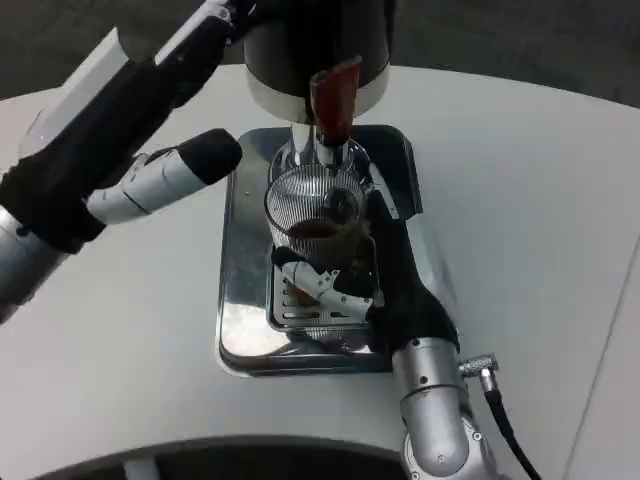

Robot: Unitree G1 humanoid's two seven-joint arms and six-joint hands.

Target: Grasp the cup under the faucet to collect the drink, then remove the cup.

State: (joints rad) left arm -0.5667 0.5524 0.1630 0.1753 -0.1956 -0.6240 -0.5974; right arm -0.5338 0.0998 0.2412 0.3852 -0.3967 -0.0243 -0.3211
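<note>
1. The cup (pixel 313 213) is clear ribbed glass, round and upright, with dark brown drink pooled in its lower part. It stands directly under the faucet (pixel 332 100), whose red handle slopes down over a shiny metal spout.
2. The faucet belongs to a dispenser (pixel 290 50) with a dark cylindrical body and a white band around its base.
3. Below the cup lies a polished metal drip tray (pixel 240 300), rectangular with rounded corners and mirror-bright, holding a slotted grate (pixel 310 315) at its middle. The tray rests on the smooth white table (pixel 520 200).
4. The right hand (pixel 355 265) reaches in from the lower right, its black back along the cup's right side. Its white and black fingers (pixel 310 280) wrap across the near lower wall of the cup and are still closing, so the hand does not yet grip the cup.
5. The left hand (pixel 175 170) hangs above the table to the left of the dispenser, apart from the cup. A white finger with a black rounded tip points toward the faucet; its other fingers are spread.
</note>
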